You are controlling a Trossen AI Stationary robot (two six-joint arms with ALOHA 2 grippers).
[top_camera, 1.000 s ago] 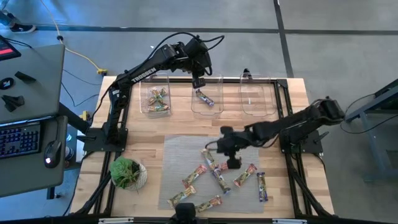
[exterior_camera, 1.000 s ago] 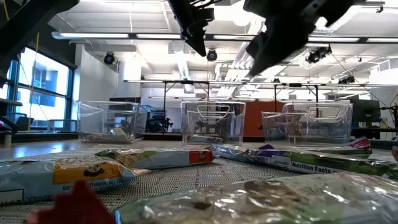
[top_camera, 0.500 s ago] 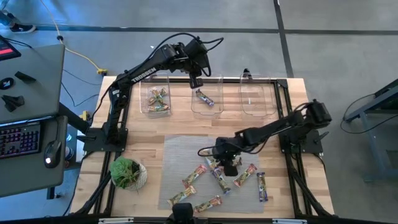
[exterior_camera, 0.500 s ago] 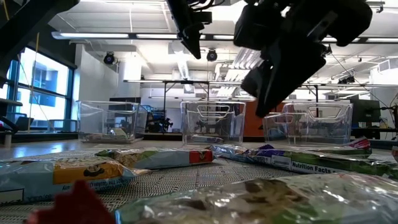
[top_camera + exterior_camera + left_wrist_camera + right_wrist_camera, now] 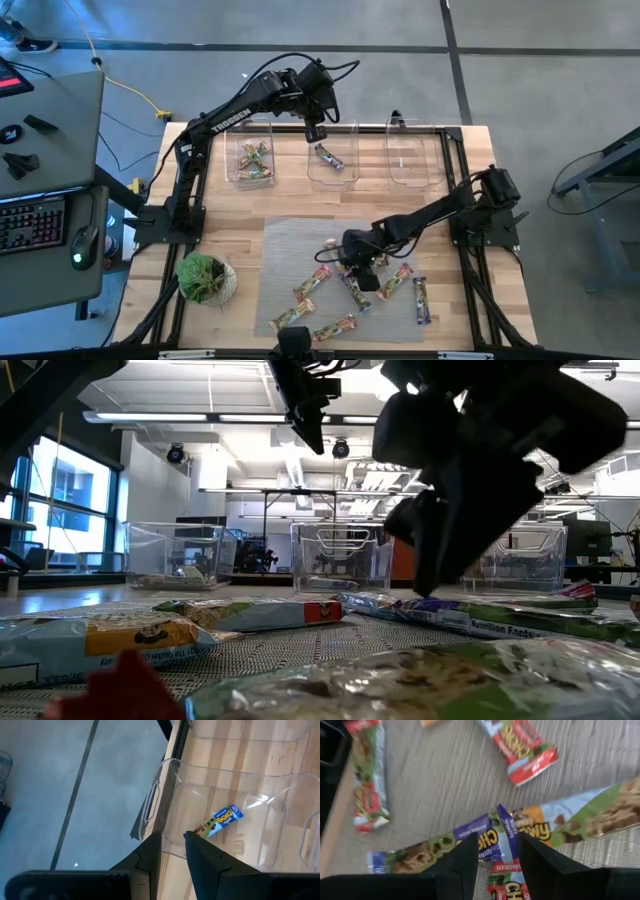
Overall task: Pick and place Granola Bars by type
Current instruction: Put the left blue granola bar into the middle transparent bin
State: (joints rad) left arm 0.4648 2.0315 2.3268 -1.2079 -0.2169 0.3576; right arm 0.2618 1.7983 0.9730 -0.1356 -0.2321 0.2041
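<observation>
Several granola bars point(image 5: 317, 283) lie loose on a grey mat point(image 5: 290, 245) at the table's near middle. My right gripper point(image 5: 362, 278) is low over them and open. Its fingers stand on either side of a purple-wrapped bar point(image 5: 487, 837) that lies over other bars; whether they touch it, I cannot tell. My left gripper point(image 5: 316, 131) hovers open and empty above the far rim of the middle clear bin point(image 5: 350, 175). A purple bar point(image 5: 220, 820) lies flat on that bin's floor. The left bin point(image 5: 236, 160) holds several green and yellow bars.
A third clear bin point(image 5: 412, 160) stands at the far right of the row. A small green plant point(image 5: 205, 278) sits near the table's left front. Black frame rails run along the table's left and right sides. Bare wood lies between the bins and the mat.
My right gripper has moved toward the table's near edge and a little to the left. It has come down until it stands close over the bars on the mat. The bars have not moved.
</observation>
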